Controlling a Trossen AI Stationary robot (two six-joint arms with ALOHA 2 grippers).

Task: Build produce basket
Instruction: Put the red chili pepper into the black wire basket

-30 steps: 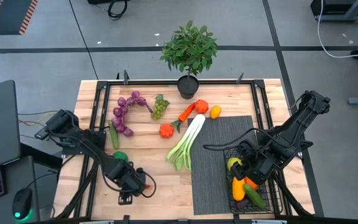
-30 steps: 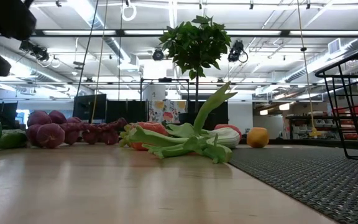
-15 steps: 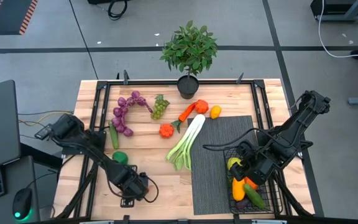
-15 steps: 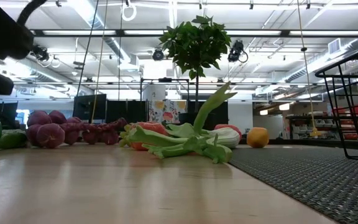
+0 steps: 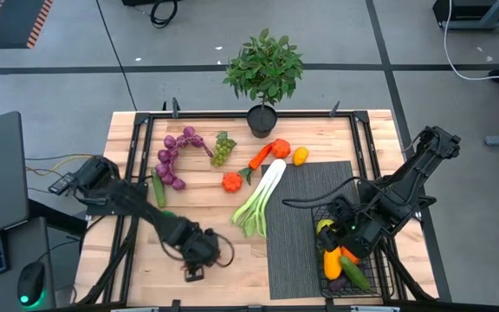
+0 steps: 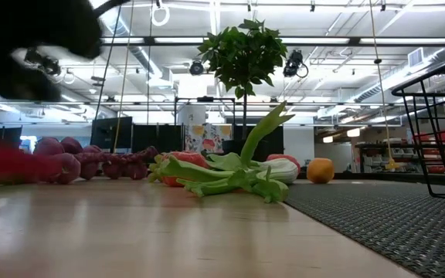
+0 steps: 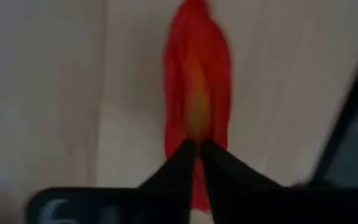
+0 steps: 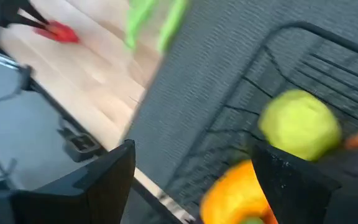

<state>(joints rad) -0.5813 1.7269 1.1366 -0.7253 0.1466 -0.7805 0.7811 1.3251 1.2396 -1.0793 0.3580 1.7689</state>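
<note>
From above we see the left pincer point(image 5: 196, 260) low over the near-left part of the desk point(image 5: 128, 156), and the right pincer point(image 5: 343, 227) at the far end of the black wire basket point(image 5: 386, 276), which sits on the ribbed mat point(image 5: 297, 217) at the near right and holds a green citrus point(image 5: 326, 227), an orange pepper point(image 5: 332, 263) and a cucumber point(image 5: 354, 272). Purple grapes point(image 5: 170, 156), green grapes point(image 5: 223, 148), a carrot point(image 5: 260, 157) and a leek point(image 5: 260, 199) lie across the far and middle desk, with a potted plant point(image 5: 263, 74) at the far edge. At desk level we see the leek point(image 6: 230, 171) in the centre, a blurred red shape at the left and the basket point(image 6: 437, 131) at the right. In the left wrist view the left pincer point(image 7: 196, 147) is closed narrowly on a red chili point(image 7: 197, 93). In the right wrist view the right pincer's fingers point(image 8: 110, 180) stand wide apart, holding nothing, with the green citrus point(image 8: 300, 124) and orange pepper point(image 8: 235, 193) in the basket point(image 8: 328, 62) between them.
</note>
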